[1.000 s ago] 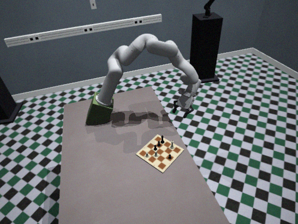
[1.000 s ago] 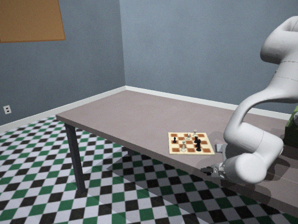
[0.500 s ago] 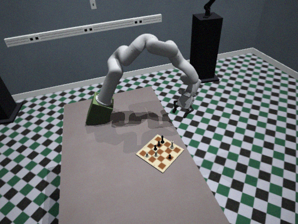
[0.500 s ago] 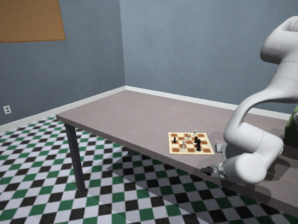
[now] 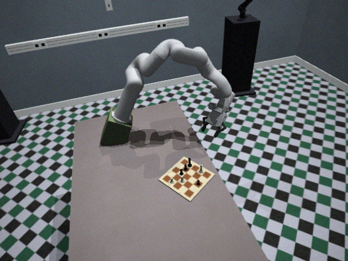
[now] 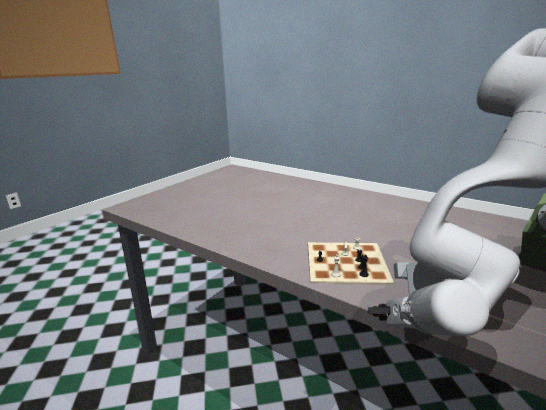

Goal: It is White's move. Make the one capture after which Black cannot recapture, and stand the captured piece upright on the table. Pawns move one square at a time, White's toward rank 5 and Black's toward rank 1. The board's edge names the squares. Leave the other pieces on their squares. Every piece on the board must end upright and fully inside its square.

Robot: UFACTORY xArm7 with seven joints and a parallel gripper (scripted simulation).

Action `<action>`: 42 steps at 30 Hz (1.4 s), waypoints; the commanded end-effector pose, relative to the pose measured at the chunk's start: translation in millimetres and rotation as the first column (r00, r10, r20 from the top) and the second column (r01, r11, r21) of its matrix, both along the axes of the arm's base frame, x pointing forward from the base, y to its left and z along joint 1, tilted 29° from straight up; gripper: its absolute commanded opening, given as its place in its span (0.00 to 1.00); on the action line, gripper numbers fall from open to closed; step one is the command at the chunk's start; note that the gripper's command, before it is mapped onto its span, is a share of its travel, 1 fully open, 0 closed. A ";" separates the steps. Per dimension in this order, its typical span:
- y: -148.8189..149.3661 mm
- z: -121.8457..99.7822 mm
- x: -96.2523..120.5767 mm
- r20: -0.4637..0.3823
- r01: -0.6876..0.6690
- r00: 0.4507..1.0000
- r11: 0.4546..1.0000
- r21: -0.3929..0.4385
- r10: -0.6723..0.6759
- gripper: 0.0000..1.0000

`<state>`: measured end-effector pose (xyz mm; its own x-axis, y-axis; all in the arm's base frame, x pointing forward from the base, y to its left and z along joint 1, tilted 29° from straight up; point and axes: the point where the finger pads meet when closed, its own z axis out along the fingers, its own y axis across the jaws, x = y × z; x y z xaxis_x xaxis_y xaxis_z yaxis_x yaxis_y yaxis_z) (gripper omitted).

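A small chessboard (image 5: pixel 190 193) (image 6: pixel 320 274) lies near the right edge of the table (image 5: pixel 127 210) (image 6: pixel 225 210). On it stand several small pieces, all upright. The black ones include a tall piece (image 5: pixel 189 162) (image 6: pixel 363 265) at the back and a pawn (image 5: pixel 197 183) (image 6: pixel 320 256) near the front. The white ones include a tall piece (image 5: pixel 201 168) (image 6: pixel 336 266) and two small ones (image 5: pixel 181 179) (image 5: pixel 171 180). My gripper (image 5: pixel 212 130) (image 6: pixel 378 310) is open and empty. It hangs in the air off the table's right edge, behind the board and apart from every piece.
The arm's green base (image 5: pixel 115 128) (image 6: pixel 534 235) sits at the back of the table. A black pillar (image 5: pixel 239 54) stands on the checkered floor behind the gripper. The table's long edge runs close beside the board.
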<state>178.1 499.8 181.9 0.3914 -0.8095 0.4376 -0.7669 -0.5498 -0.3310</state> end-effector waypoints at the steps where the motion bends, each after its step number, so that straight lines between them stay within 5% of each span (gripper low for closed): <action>1: -3.8 11.4 0.3 0.000 0.000 1.000 1.000 0.006 0.000 1.00; 15: -36.7 74.5 -1.0 0.000 0.000 1.000 1.000 0.006 0.000 1.00; 26: -39.6 75.1 1.9 -0.015 0.007 1.000 1.000 0.010 -0.007 1.00; 37: -91.3 28.7 68.0 -0.391 0.242 0.905 0.960 0.140 -0.171 1.00; 42: -101.2 22.9 82.7 -0.452 0.303 0.870 0.936 0.181 -0.194 1.00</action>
<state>245.5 408.2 211.9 0.2953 -0.9438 0.1483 -0.9449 -0.3115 -0.1009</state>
